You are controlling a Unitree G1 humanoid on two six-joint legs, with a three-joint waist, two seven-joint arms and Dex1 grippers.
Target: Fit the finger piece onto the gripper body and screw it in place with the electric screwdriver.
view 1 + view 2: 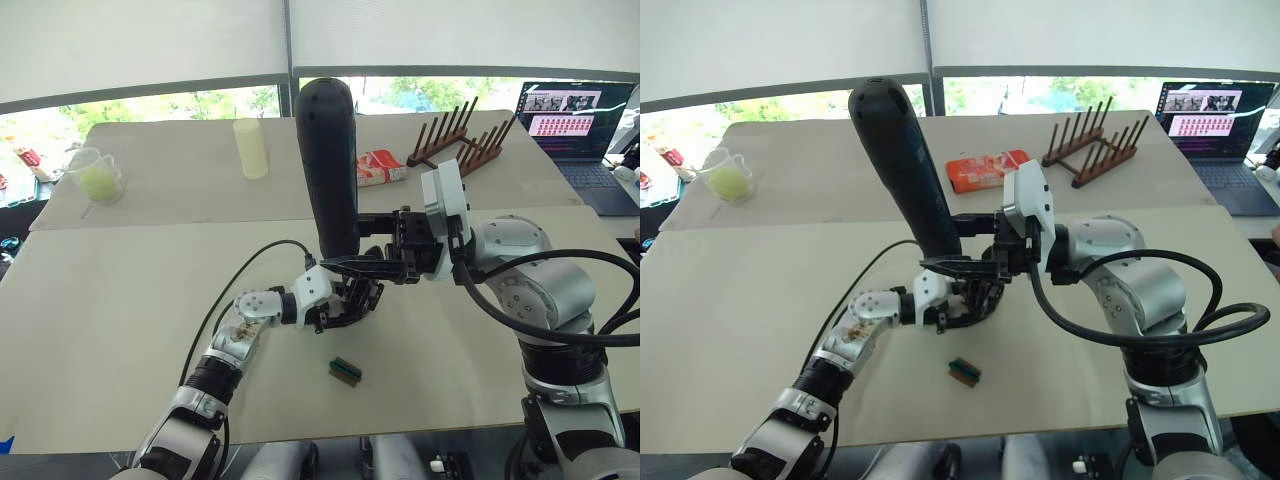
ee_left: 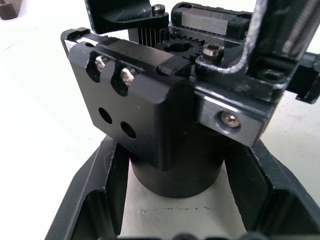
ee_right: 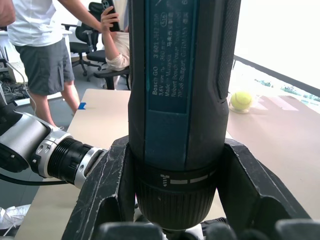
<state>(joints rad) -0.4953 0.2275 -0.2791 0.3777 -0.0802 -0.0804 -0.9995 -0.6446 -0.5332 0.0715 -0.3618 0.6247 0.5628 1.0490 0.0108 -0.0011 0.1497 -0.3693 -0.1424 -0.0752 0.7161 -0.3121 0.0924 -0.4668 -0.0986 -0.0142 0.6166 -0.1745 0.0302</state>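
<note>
The electric screwdriver [image 1: 327, 165], a thick dark cylinder, stands upright over the table's middle with its rounded end up. My right gripper [image 1: 348, 266] is shut on its lower part, and the fingers [image 3: 107, 185] clamp its collar [image 3: 175, 187]. Just below it is the gripper body [image 2: 170, 110], a black assembly with a round base, gear teeth and screw heads. My left gripper [image 1: 345, 303] is shut on it, one finger on each side of the base. The screwdriver's bit is hidden behind the grippers. I cannot tell the finger piece apart from the black parts of the assembly.
A small green-brown block [image 1: 345, 370] lies on the table near the front. At the back are a measuring cup [image 1: 97, 175], a pale yellow cylinder [image 1: 250, 148], a red packet [image 1: 380, 167], a wooden rack [image 1: 460, 140] and a laptop [image 1: 575, 120]. People [image 3: 45, 55] stand beyond the table.
</note>
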